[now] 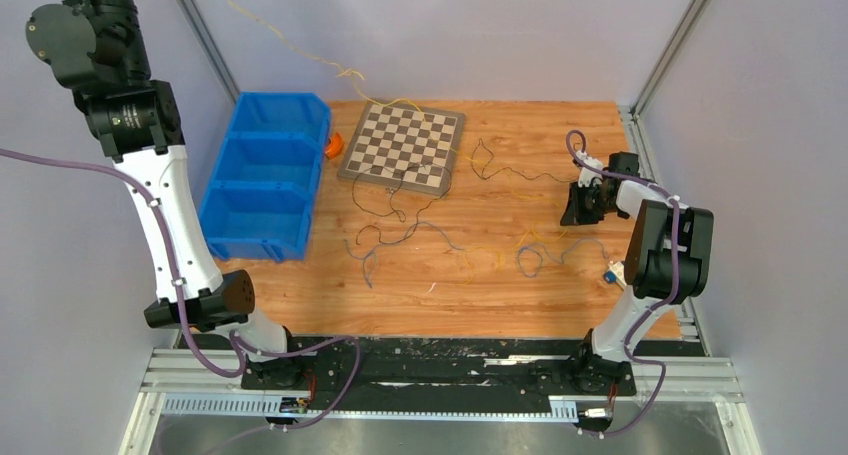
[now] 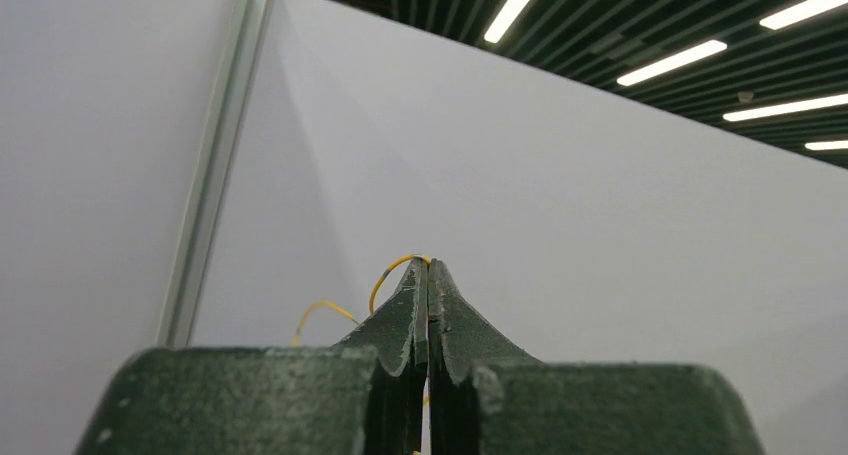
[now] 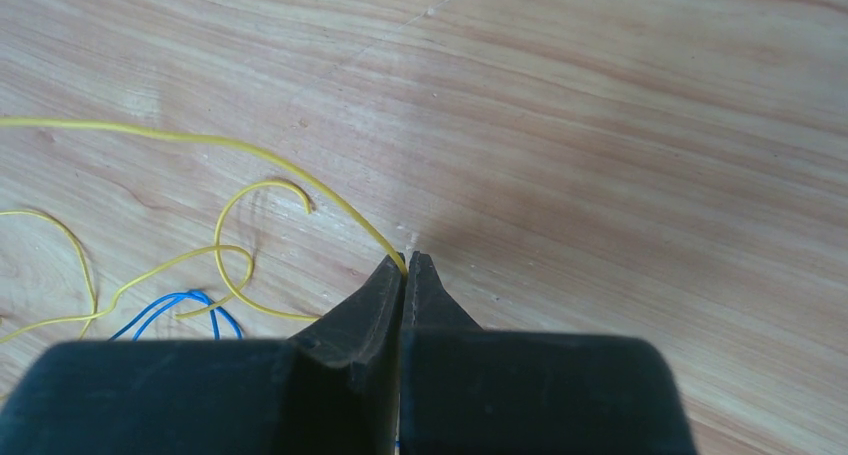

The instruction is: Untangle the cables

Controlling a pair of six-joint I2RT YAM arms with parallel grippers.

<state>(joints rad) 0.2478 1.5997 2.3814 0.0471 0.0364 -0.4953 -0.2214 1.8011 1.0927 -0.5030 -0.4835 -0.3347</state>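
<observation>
Left wrist view showed the left fingers [image 2: 400, 320] pressed together on a thin yellow cable [image 2: 385, 275]. The cable was pinched at their tips and curled away to their left, with a pale wall panel [image 2: 600, 225] beyond them. In the top external view the left arm [image 1: 165, 205] stood raised at the upper left, and a yellow cable [image 1: 290, 45] slanted down from the top edge toward the wooden desk [image 1: 500, 305].

Right wrist view showed the right fingers [image 3: 375, 295] closed, low over the desk [image 3: 650, 125], with a yellow cable [image 3: 250, 153] clamped at their tips. It ran off to their left, where more yellow loops lay flat. A thin blue cable [image 3: 180, 303] lay left of the fingers among those loops. Whether both pairs of fingers held the same yellow cable could not be told.

From above, the right fingers [image 1: 582, 205] sat near the desk's right side. Thin dark cables [image 1: 400, 215] sprawled loose on the wood to their left. A blue-grey cable [image 1: 540, 260] curled just left of them, on the side toward the arm bases. Further left lay a brown-and-white checkered square board [image 1: 403, 147], with one dark strand at its near edge. Past it was a small orange object [image 1: 333, 145], then a blue plastic bin with three compartments [image 1: 265, 180].
</observation>
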